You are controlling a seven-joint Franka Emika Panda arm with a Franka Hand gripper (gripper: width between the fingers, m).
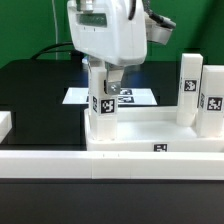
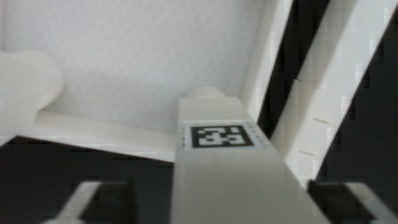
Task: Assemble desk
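Observation:
The white desk top (image 1: 150, 135) lies on the table with its rim up. One short tagged leg (image 1: 103, 108) stands upright in its corner at the exterior view's left, and two more legs (image 1: 189, 88) (image 1: 210, 106) stand at the right. My gripper (image 1: 108, 88) hangs straight over the left leg. In the wrist view that leg (image 2: 224, 160) runs between my fingers (image 2: 89, 203), with a dark gap on its left side only. The gripper (image 2: 217, 205) is open and not touching the leg.
A long plain white rail (image 1: 60, 160) lies along the front of the desk top. The marker board (image 1: 78, 96) lies flat behind the left leg. A white block (image 1: 5, 124) shows at the left edge. The table is black.

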